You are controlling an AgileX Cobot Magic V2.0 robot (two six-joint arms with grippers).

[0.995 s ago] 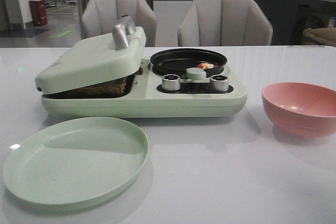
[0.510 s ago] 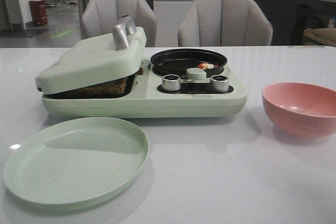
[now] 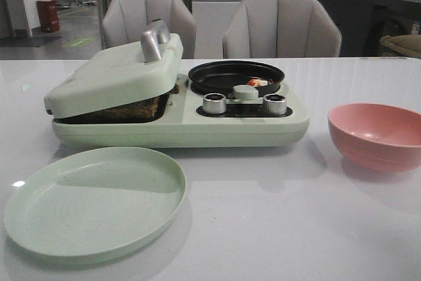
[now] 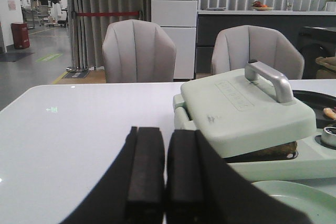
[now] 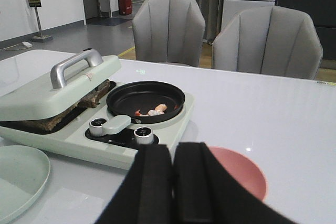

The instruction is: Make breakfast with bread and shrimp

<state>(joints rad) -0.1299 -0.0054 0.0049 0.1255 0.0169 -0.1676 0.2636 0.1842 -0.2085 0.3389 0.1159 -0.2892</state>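
Nothing moved since before, browned bread point(image 3: 125, 110) under lid point(image 3: 112, 74), shrimp point(image 5: 152, 112) in pan point(image 5: 145, 100)

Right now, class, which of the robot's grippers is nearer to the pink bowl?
The right. The right gripper hangs just before the pink bowl, its fingers overlapping the rim in view. The left gripper sits beside the green plate, left of the cooker's lid.
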